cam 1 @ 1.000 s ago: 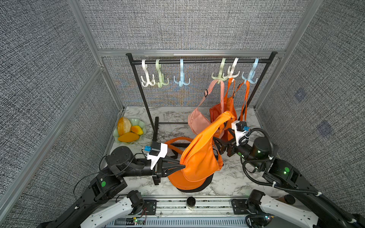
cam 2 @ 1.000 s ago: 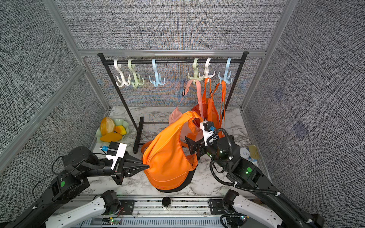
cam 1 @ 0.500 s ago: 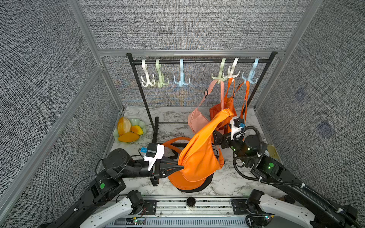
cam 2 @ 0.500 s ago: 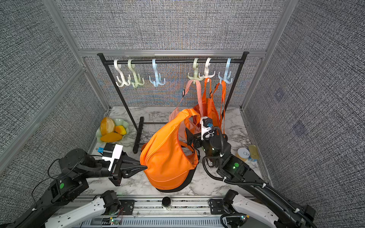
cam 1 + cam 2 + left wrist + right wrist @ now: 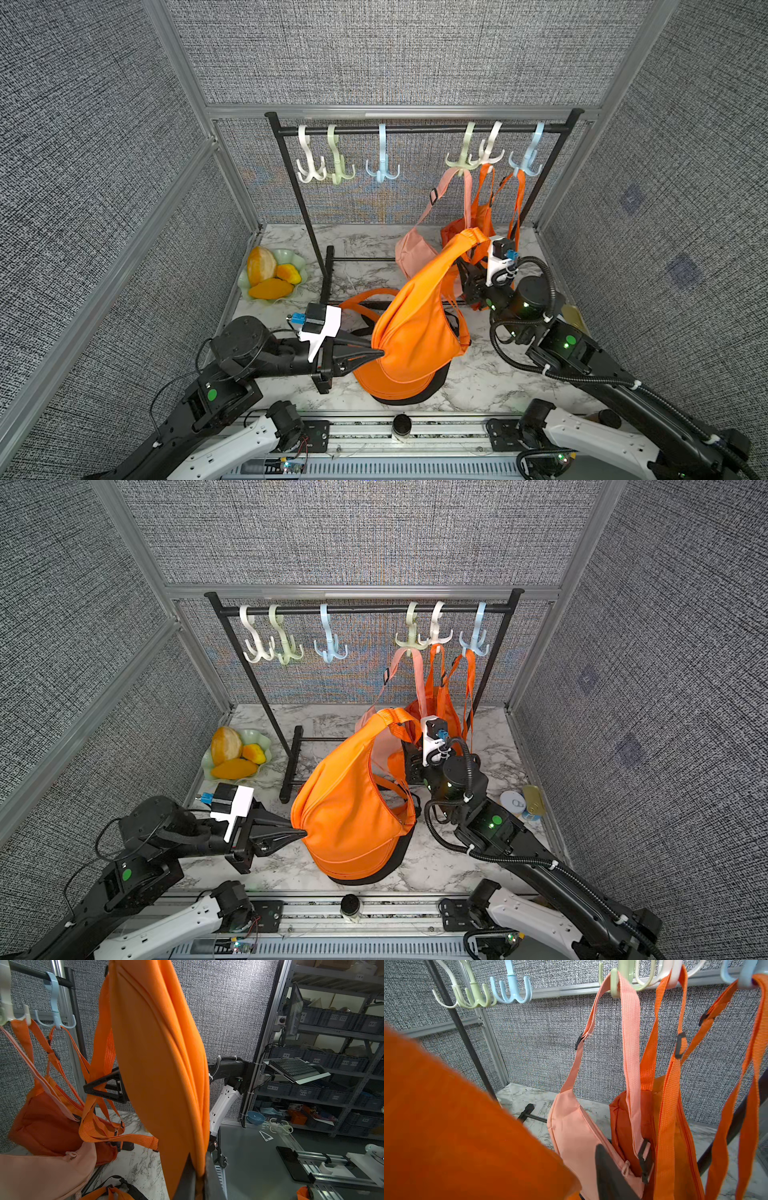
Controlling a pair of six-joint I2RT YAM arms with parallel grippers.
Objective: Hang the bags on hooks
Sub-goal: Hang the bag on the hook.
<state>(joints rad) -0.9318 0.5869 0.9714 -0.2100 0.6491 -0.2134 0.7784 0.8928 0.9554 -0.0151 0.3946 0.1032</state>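
The left tool (image 5: 379, 354) is clamped on the low corner of the orange bag (image 5: 415, 324), which slants up from it toward the right tool (image 5: 466, 273), just beside the bag's raised strap (image 5: 468, 237); whether that tool's jaws grip cannot be told. Beyond both stands the rack (image 5: 419, 129) with its hooks (image 5: 382, 168).

My left pincer (image 5: 380, 354) pinches the lower tip of the bright orange crescent-shaped fabric bag (image 5: 415, 328), which is tilted with its upper end raised and its webbing strap (image 5: 361, 297) drooping. The pale blue plastic hook (image 5: 382, 168) hangs well apart, higher up.

Top views overhead, wrist views close, sharing rack (image 5: 415, 129)
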